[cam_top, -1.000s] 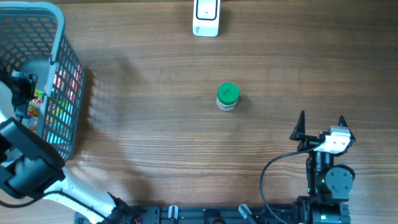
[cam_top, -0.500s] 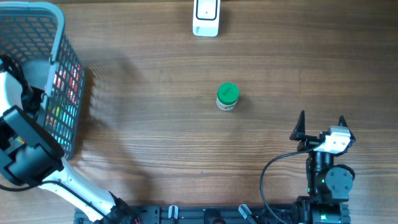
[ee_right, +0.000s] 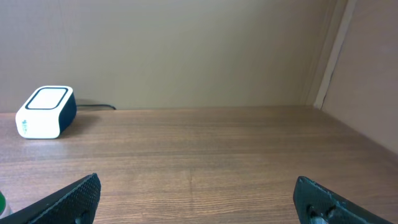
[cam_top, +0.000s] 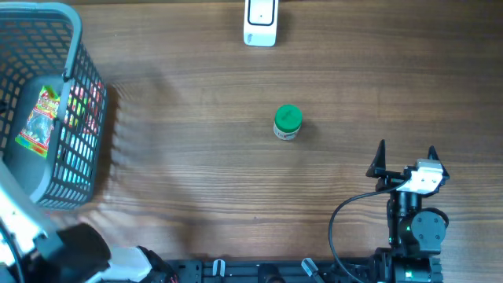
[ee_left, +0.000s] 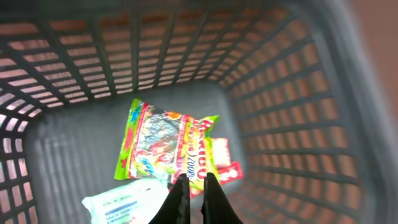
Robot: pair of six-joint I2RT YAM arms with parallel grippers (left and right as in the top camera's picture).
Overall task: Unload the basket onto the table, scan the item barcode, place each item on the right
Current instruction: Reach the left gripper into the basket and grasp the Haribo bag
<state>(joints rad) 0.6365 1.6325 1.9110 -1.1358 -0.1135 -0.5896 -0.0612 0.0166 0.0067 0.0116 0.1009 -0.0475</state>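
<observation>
Lettering on the colourful snack bag [ee_left: 166,146] lying in the grey basket [ee_left: 283,93] is too blurred to read; left fingers [ee_left: 176,202] hang together above it, empty, right fingers [ee_right: 71,196] stand apart.

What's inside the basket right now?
A colourful snack bag lies on the floor of the basket. It partly covers a white packet and a red packet, hiding most of their labels. Anything beneath them cannot be seen.

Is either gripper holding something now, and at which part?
Nothing is held. The left gripper is shut, empty, above the snack bag in the basket; the right gripper stands open and empty.
</observation>
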